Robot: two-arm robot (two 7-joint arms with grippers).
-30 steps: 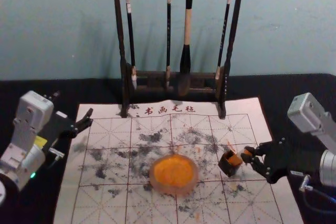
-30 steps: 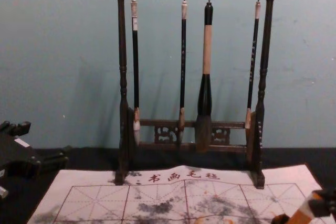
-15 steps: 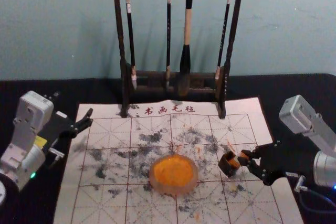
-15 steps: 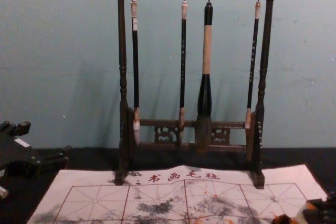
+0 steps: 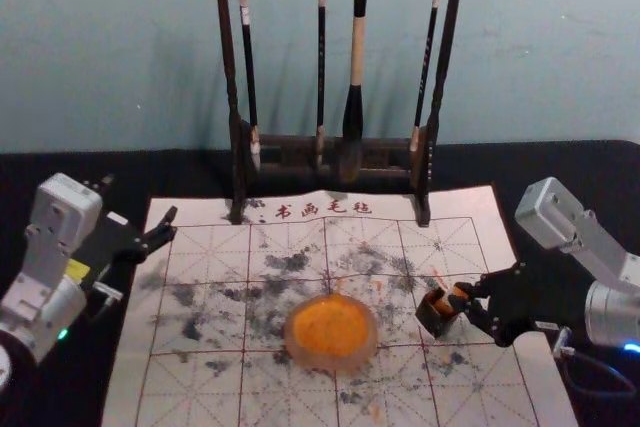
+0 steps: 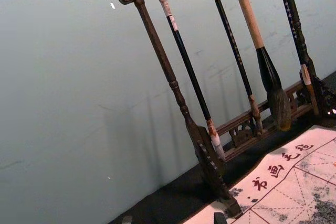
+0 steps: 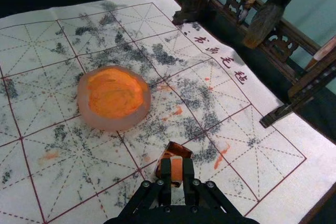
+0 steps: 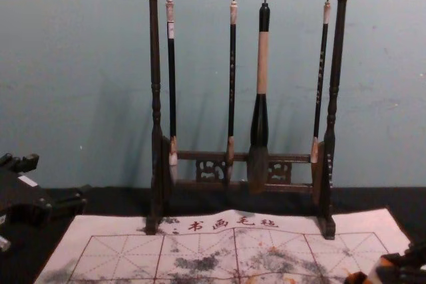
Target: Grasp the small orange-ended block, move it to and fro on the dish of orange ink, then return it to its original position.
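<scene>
My right gripper (image 5: 468, 299) is shut on the small orange-ended block (image 5: 459, 292), holding it at the dark small box (image 5: 432, 317) on the mat. In the right wrist view, the right gripper (image 7: 177, 174) has the block (image 7: 177, 168) between its fingertips, over the box (image 7: 172, 152); how deep it sits inside I cannot tell. The round dish of orange ink (image 5: 331, 331) lies left of the box. Parked at the left, my left gripper (image 5: 172, 225) stands open; its fingertips edge into the left wrist view (image 6: 173, 219).
A wooden rack (image 5: 330, 143) with several hanging brushes stands behind the mat's back edge. The white gridded mat (image 5: 210, 387), stained with ink, lies on a black-covered table (image 5: 60, 172).
My right gripper has moved left with the block, from beside the box to right at it, and the arm has followed. The left arm, dish and box look unmoved.
</scene>
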